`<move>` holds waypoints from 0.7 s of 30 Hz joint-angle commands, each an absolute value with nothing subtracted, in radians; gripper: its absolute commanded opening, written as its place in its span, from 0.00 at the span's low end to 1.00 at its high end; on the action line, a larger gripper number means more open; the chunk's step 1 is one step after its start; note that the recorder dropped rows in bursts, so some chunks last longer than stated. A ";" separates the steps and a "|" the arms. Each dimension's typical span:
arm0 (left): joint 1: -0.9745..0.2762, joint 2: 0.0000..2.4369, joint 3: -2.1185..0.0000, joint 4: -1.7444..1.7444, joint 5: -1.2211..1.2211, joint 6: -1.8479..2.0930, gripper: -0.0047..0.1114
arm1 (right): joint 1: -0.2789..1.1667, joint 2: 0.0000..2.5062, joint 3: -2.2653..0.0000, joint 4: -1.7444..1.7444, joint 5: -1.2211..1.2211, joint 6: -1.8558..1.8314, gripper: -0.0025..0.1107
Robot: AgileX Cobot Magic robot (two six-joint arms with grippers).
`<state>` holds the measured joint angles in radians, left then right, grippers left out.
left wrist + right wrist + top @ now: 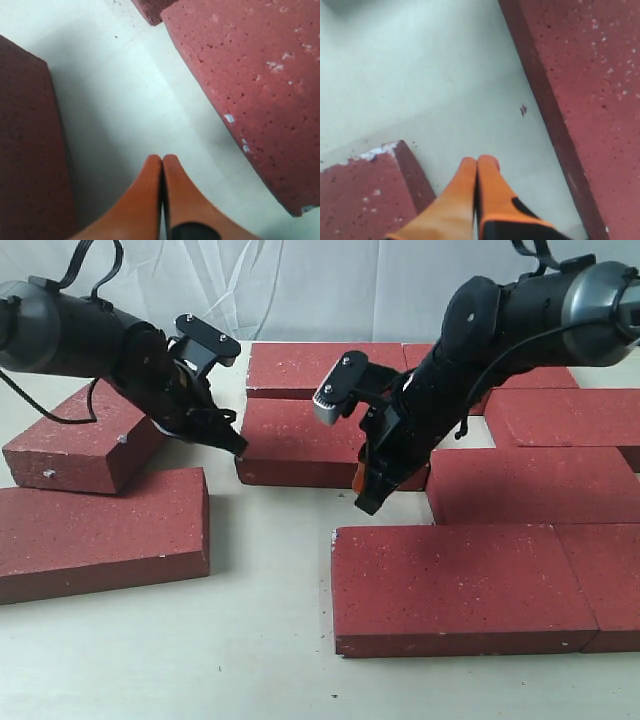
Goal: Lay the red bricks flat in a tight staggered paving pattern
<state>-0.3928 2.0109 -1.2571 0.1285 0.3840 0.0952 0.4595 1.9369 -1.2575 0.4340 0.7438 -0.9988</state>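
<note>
You've got nine red bricks on the table. Seven lie flat around and behind the right gripper. Two sit outboard of the left gripper, and one of those looks tilted. Both grippers have their fingers pressed together and hold nothing. Each tip is over bare table in a gap between bricks.

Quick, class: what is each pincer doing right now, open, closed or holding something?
Left pincer: closed, holding nothing.
Right pincer: closed, holding nothing.
</note>
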 commanded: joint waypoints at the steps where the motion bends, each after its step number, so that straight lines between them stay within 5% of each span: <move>1: -0.393 2.034 -1.259 0.113 0.343 0.109 0.04 | 0.459 1.984 -1.262 0.392 0.663 -0.991 0.01; 21: -0.393 2.042 -1.259 0.062 0.321 0.115 0.04 | 0.431 2.022 -1.262 0.326 0.446 -0.844 0.01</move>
<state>-0.3928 2.0389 -1.2571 0.0741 0.3322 0.1154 0.4353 2.0227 -1.2575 0.3267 0.4451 -0.8514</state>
